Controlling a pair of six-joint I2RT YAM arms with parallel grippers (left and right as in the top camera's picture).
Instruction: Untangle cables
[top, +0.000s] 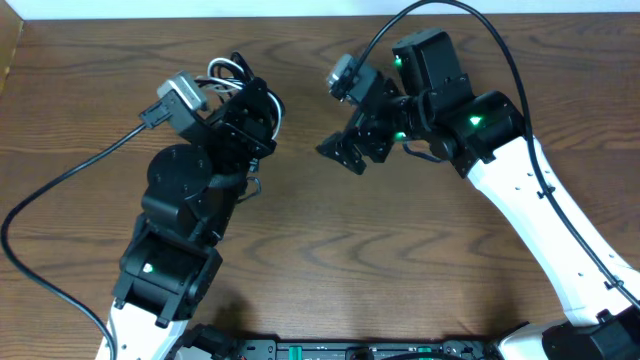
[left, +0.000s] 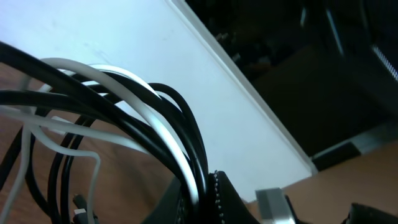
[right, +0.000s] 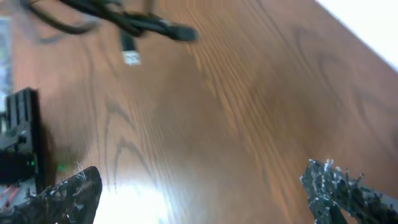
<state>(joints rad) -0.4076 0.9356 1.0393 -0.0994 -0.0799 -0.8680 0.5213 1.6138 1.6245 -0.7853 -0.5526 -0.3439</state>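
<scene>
1. Your left gripper (top: 245, 95) is clenched on the cables (top: 226, 70). In the left wrist view the black and white loops (left: 174, 130) run straight down into the jaws beside its finger (left: 219, 200). The bundle is therefore held, not lying free.

2. Your right gripper (top: 350, 152) is released, jaws wide apart with nothing between them. In its own view only bare table (right: 249, 112) shows between the two fingers.

3. From the right jaws the bundle lies to the left and a little farther away. It sits near the far edge, across a strip of bare wood from the right gripper. The two grippers are near each other but apart.

4. In the right wrist view a black strand (right: 146, 25) runs roughly across the top left, crosswise to your line of approach. A small plug (right: 130, 57) hangs just below it. That view is blurred, so you cannot tell which cord the plug belongs to.

5. The left arm is the nearer one, already on the bundle as the anchor. The right arm is the free one, so the pull would be its job.

6. My judgement is that the right jaws need to travel left and far to meet a loose strand or that plug. They should close across the strand, not along it, and away from the left grip point.
</scene>
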